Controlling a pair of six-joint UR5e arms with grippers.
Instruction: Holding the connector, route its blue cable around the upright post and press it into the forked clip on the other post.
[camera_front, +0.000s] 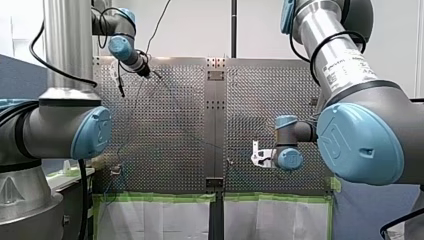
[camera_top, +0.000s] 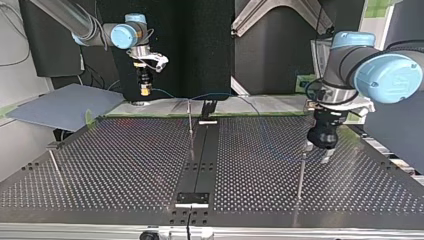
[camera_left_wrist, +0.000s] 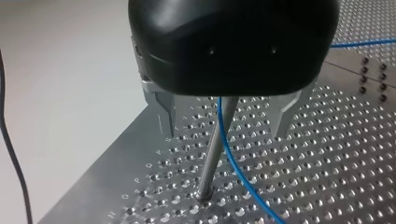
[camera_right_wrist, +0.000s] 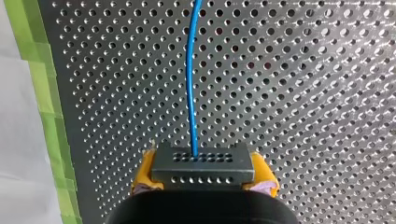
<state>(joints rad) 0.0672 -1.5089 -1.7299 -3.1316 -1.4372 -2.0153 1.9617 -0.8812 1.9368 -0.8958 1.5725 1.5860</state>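
This is a robotics laboratory, not a home or a shop. The tabletop (camera_front: 165, 125) is a metal plate full of regular holes, and a thin metal post (camera_left_wrist: 212, 154) stands in one of them. Two industrial arms with blue joint caps, my left arm (camera_front: 60, 130) and my right arm (camera_front: 360, 135), come in from its sides. Green tape (camera_front: 155, 198) marks the tabletop's edge, black cables (camera_front: 31, 49) hang loose, and an aluminium frame (camera_top: 247, 22) stands against dark panels.

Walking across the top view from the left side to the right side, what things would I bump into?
Thin post near the table's edge → my right gripper → middle post → my left gripper.
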